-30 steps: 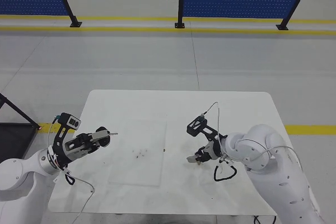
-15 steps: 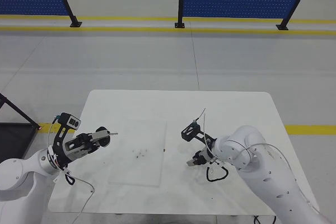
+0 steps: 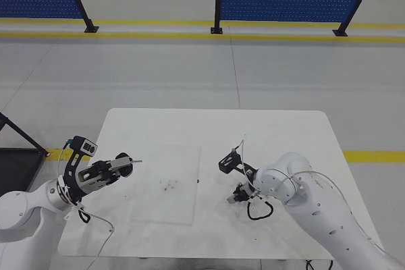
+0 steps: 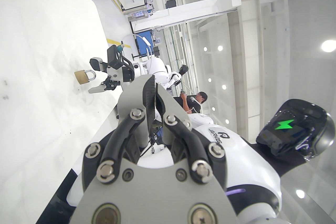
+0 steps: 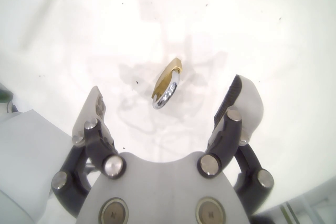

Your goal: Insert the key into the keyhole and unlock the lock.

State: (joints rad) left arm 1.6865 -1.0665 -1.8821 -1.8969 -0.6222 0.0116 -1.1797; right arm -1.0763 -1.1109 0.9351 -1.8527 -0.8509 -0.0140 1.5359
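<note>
The left pincer apparently pinches the key, the right pincer hangs spread over the ungrasped padlock; insertion remains.

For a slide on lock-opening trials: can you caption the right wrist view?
Right hand, open, poised over a brass padlock resting on the white table.

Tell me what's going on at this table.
A two-armed robot is working on unlocking a brass padlock. The padlock sits on the white table, and the right gripper hovers just over it, open and not gripping it. The left gripper is held up off the table on the far side, shut, with a thin metal tip that looks like the key poking out. The key is not yet in the lock.
</note>
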